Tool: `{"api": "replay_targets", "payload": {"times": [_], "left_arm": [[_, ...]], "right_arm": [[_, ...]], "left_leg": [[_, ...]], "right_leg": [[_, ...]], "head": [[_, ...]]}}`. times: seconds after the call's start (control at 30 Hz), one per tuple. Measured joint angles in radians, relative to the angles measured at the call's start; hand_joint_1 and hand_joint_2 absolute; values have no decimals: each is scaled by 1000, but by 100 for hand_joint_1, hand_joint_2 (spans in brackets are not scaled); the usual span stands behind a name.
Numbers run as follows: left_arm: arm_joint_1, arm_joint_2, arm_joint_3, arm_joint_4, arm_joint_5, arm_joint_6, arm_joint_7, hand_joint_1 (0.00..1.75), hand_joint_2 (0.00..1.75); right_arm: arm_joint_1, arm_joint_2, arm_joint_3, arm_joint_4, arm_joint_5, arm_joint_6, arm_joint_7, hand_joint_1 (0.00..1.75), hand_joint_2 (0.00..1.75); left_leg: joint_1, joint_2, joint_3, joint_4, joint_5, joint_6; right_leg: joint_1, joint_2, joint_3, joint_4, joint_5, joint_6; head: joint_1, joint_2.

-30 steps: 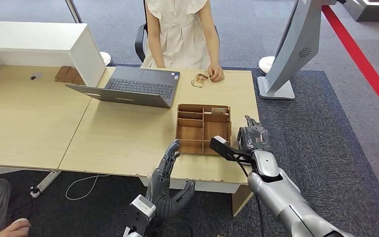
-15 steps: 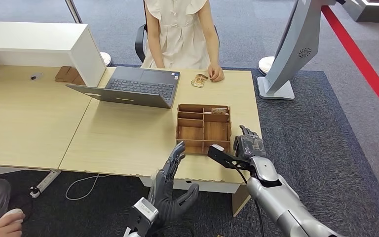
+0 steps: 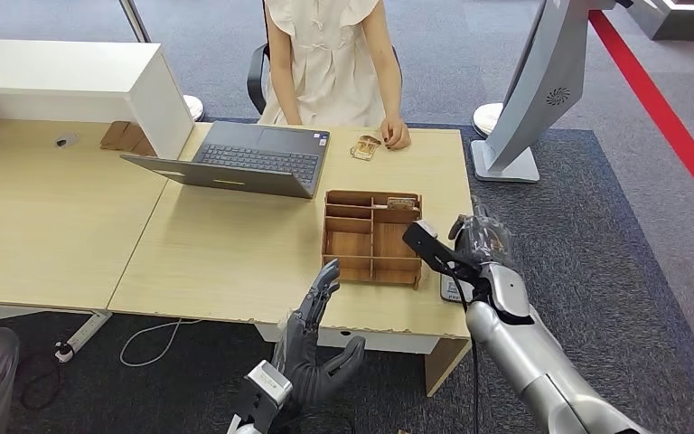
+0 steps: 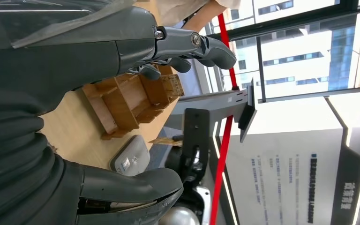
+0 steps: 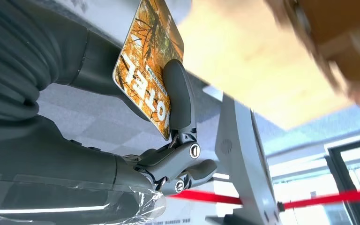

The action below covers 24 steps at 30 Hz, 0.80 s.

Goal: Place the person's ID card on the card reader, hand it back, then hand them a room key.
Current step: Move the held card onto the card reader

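In the head view we've got the light wooden desk (image 3: pixel 235 244) across the middle of the frame, with a wooden organizer tray (image 3: pixel 372 236) just right of center and an open laptop (image 3: pixel 244 161) up and to its left. A person in a white dress (image 3: pixel 325 54) sits at the top center, one hand resting next to some small cards (image 3: pixel 366 146) on the desk. Our right hand (image 3: pixel 481 249) is at the desk's right edge, beside the tray, above a grey card reader (image 3: pixel 454 287) that peeks out right under it. Our left hand (image 3: pixel 312 348) is low in the frame, bottom center, fingers spread and holding nothing. In the left wrist view that same hand (image 4: pixel 75 108) is wide open, and through the gap we see the tray (image 4: pixel 131 101) and the card reader (image 4: pixel 130 157) sitting just beside it on the desk. In the right wrist view, the right hand (image 5: pixel 136 131) pinches an orange card printed "HOTEL" (image 5: pixel 147 68) between thumb and fingers, upper middle of the frame, with the blurry tray (image 5: pixel 337 42) at the upper right.
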Motion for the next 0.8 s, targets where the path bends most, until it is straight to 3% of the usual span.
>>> {"api": "replay_targets", "payload": {"times": [0.5, 0.8], "left_arm": [[-2, -7, -1, 24, -8, -44, -17, 0, 175], [-14, -18, -7, 55, -20, -128, -32, 0, 175]], "right_arm": [[-16, -81, -88, -239, 1, 8, 50, 175, 175], [-52, -77, -80, -309, 129, 195, 102, 175, 175]], "left_leg": [[0, 0, 0, 0, 0, 0], [0, 0, -1, 0, 0, 0]], "right_leg": [[0, 0, 0, 0, 0, 0], [0, 0, 0, 0, 0, 0]], "head": [[0, 0], [0, 0]]}}
